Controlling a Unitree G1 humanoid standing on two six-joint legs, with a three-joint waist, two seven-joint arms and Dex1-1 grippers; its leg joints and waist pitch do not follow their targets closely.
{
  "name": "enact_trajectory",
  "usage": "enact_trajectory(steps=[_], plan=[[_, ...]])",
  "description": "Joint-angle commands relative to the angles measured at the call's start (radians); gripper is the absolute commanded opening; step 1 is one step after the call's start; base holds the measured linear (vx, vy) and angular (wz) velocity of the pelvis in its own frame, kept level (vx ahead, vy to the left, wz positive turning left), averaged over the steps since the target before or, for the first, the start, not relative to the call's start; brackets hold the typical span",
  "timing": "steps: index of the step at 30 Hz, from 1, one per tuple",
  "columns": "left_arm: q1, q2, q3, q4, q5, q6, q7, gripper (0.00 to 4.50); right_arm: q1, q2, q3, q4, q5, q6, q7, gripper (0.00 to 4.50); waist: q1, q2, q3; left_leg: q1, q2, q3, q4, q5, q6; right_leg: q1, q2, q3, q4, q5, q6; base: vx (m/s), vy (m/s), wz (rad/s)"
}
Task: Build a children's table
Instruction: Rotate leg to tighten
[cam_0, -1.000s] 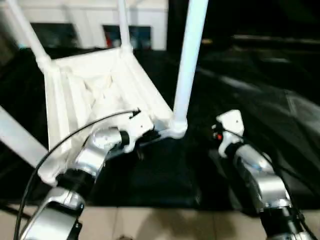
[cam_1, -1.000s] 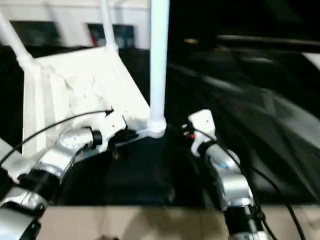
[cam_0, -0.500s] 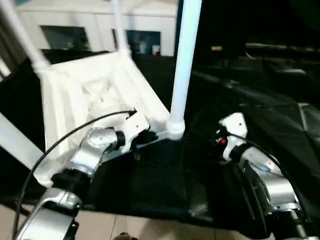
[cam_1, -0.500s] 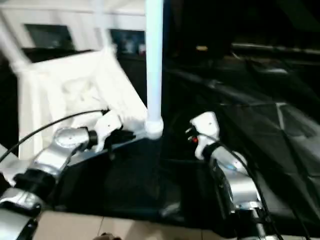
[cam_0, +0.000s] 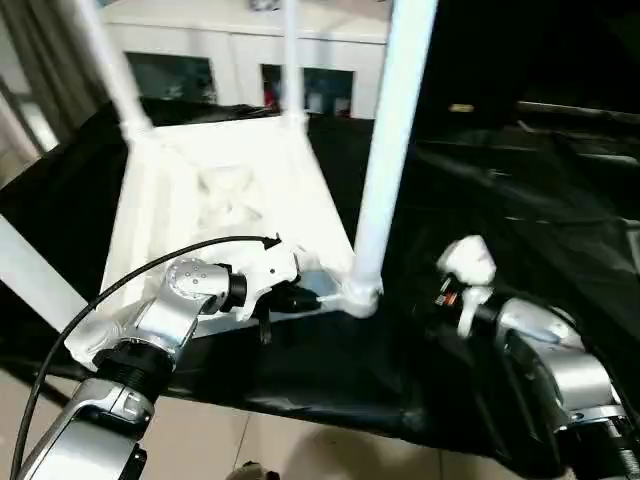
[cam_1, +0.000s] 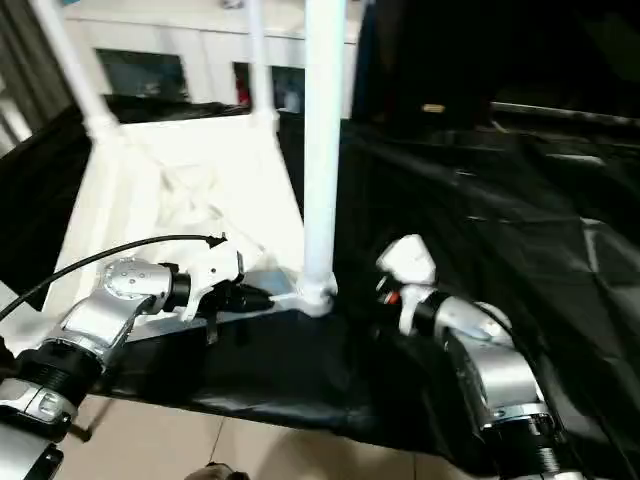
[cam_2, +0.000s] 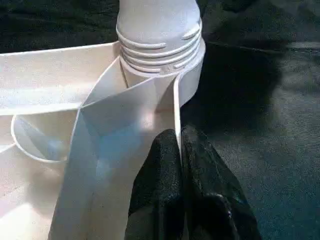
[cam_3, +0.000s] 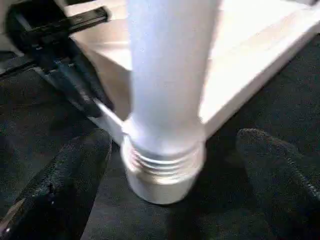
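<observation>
The children's table lies upside down on black cloth: its white ribbed tabletop (cam_0: 225, 205) faces up with its legs standing from the corner sockets. The nearest leg (cam_0: 395, 150) rises from the near right socket (cam_0: 360, 297). My left gripper (cam_2: 178, 137) is shut on the tabletop's thin rim wall (cam_2: 176, 105) just beside that socket, and it also shows from the head (cam_0: 290, 297). My right gripper (cam_3: 172, 137) is open, its black fingers (cam_3: 75, 175) standing wide apart on either side of the leg's threaded base (cam_3: 162, 165) without touching it.
Two more legs (cam_0: 100, 60) (cam_0: 292, 55) stand at the far corners, and another leg (cam_0: 30, 270) slants past the left edge. A white cabinet with glass doors (cam_0: 250, 75) stands behind. Black cloth (cam_0: 530, 200) spreads to the right, with tiled floor (cam_0: 300, 450) below its near edge.
The head camera has shifted, so the whole picture sits differently. My left gripper keeps its hold on the rim, and my right gripper stays beside the leg's base.
</observation>
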Motion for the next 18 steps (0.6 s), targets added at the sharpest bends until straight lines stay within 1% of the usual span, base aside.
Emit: enact_trajectory(steps=[1,2,3,4,5,6,8,10,11,12,13,15,17,18], plan=[[-0.026,-0.013,-0.029,-0.038,-0.009,-0.019,-0.037,0.0,-0.028,-0.014,0.01,0.013,-0.031,-0.014,-0.001,4.41,0.001,-0.01,-0.073,0.033,0.073,-0.033,-0.074,-0.122,0.065,0.018,-0.098,0.045,-0.073,0.11,-0.266,0.0,0.0,0.0],[-0.027,-0.016,-0.031,-0.039,-0.011,-0.017,-0.043,0.0,-0.037,-0.015,0.013,0.028,-0.047,-0.024,-0.008,4.41,0.003,-0.01,-0.073,0.032,0.07,-0.031,-0.073,-0.115,0.065,0.017,-0.098,0.044,-0.072,0.109,-0.267,0.0,0.0,0.0],[-0.028,-0.018,-0.032,-0.04,-0.012,-0.016,-0.045,0.0,-0.04,-0.015,0.014,0.034,-0.053,-0.028,-0.009,4.41,0.006,-0.013,-0.073,0.033,0.07,-0.03,-0.072,-0.115,0.066,0.017,-0.099,0.045,-0.074,0.105,-0.267,0.0,0.0,0.0],[-0.029,-0.02,-0.032,-0.041,-0.012,-0.015,-0.044,0.0,-0.047,-0.017,0.019,0.046,-0.066,-0.038,-0.011,4.41,0.011,-0.013,-0.073,0.033,0.072,-0.028,-0.071,-0.113,0.067,0.015,-0.101,0.046,-0.074,0.098,-0.264,0.0,0.0,0.0],[-0.03,-0.022,-0.032,-0.043,-0.012,-0.013,-0.044,0.0,-0.054,-0.016,0.023,0.057,-0.072,-0.045,-0.013,4.41,0.012,-0.013,-0.072,0.032,0.071,-0.028,-0.071,-0.115,0.066,0.015,-0.101,0.046,-0.074,0.092,-0.262,0.0,0.0,0.0],[-0.03,-0.024,-0.033,-0.048,-0.012,-0.008,-0.046,0.0,-0.066,-0.013,0.028,0.07,-0.071,-0.049,-0.01,4.41,0.014,-0.014,-0.072,0.033,0.072,-0.028,-0.072,-0.117,0.066,0.015,-0.101,0.045,-0.075,0.081,-0.258,0.0,0.0,0.0],[-0.03,-0.024,-0.034,-0.049,-0.011,-0.007,-0.048,0.0,-0.069,-0.012,0.03,0.072,-0.069,-0.05,-0.009,4.41,0.013,-0.014,-0.071,0.031,0.072,-0.028,-0.074,-0.125,0.063,0.015,-0.101,0.045,-0.077,0.065,-0.255,0.0,0.0,0.0],[-0.029,-0.022,-0.034,-0.048,-0.009,-0.009,-0.052,0.0,-0.081,0.003,0.026,0.077,-0.051,-0.044,-0.003,4.41,0.012,-0.019,-0.068,0.031,0.073,-0.029,-0.077,-0.141,0.057,0.015,-0.101,0.046,-0.081,0.034,-0.25,0.0,0.0,0.0],[-0.029,-0.022,-0.035,-0.047,-0.007,-0.011,-0.049,0.0,-0.084,0.005,0.027,0.081,-0.045,-0.042,0.005,4.41,0.012,-0.019,-0.068,0.031,0.073,-0.029,-0.077,-0.144,0.056,0.015,-0.102,0.046,-0.08,0.028,-0.25,0.0,0.0,0.0],[-0.03,-0.022,-0.035,-0.046,-0.005,-0.012,-0.047,0.0,-0.087,0.006,0.031,0.086,-0.044,-0.044,0.018,4.41,0.011,-0.021,-0.067,0.031,0.073,-0.028,-0.077,-0.146,0.054,0.015,-0.102,0.046,-0.082,0.021,-0.249,0.0,0.0,0.0],[-0.03,-0.021,-0.035,-0.046,-0.005,-0.011,-0.048,0.0,-0.09,0.007,0.035,0.095,-0.05,-0.052,0.027,4.41,0.012,-0.019,-0.068,0.031,0.073,-0.028,-0.076,-0.141,0.055,0.014,-0.102,0.046,-0.08,0.025,-0.25,0.0,0.0,0.0],[-0.029,-0.02,-0.033,-0.046,-0.007,-0.011,-0.046,0.0,-0.099,0.011,0.046,0.116,-0.057,-0.065,0.045,4.41,0.013,-0.021,-0.069,0.032,0.073,-0.028,-0.076,-0.127,0.06,0.014,-0.101,0.046,-0.078,0.043,-0.251,0.0,0.0,0.0],[-0.026,-0.018,-0.032,-0.046,-0.007,-0.011,-0.045,0.0,-0.111,0.016,0.052,0.136,-0.058,-0.074,0.049,4.41,0.014,-0.02,-0.07,0.031,0.073,-0.027,-0.075,-0.124,0.061,0.014,-0.101,0.045,-0.077,0.053,-0.254,0.0,0.0,0.0],[-0.027,-0.018,-0.031,-0.044,-0.006,-0.011,-0.044,0.0,-0.118,0.02,0.054,0.146,-0.058,-0.075,0.048,4.13,0.013,-0.025,-0.069,0.03,0.073,-0.027,-0.076,-0.117,0.064,0.014,-0.1,0.045,-0.077,0.064,-0.256,0.0,0.0,0.0]])
